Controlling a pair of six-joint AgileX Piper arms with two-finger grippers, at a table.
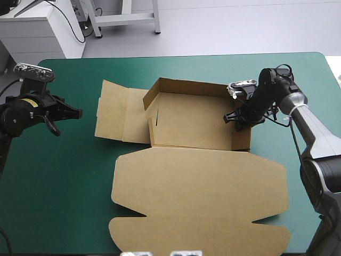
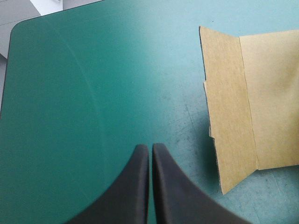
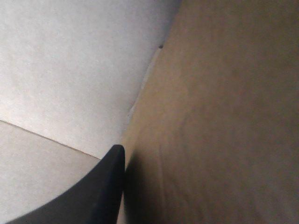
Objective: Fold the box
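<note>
The teal-green table cover [image 1: 64,186] carries the brown box [image 1: 197,128] at its middle, and by my reading it is roughly half built.

- **Lid:** The lid [image 1: 202,197], the largest panel, lies flat on the cover and reaches toward the near edge.
- **Tray:** Beyond the lid is the tray.
  - 2 of its walls are up: the far wall [image 1: 186,87] and the right wall [image 1: 243,140].
  - A corner tab [image 1: 151,99] at the far left leans inward.
- **Left to do:** The left side panel [image 1: 114,112] lies on the cover with its outer strip tilted up at the crease. Raising and tucking that side looks like the main work remaining.
- **Contents:** The tray holds nothing of its own. Its floor is bare board.

The right gripper [image 1: 240,116] is at the right wall. In its wrist view 1 black finger lies against the wall's inner face. The other finger is hidden behind the board, so I judge the wall to be pinched between partly closed fingers.

The left gripper [image 2: 150,147] hovers over bare cover, near the left side panel but clear of it. Its 2 fingers are pressed together and hold nothing.
</note>
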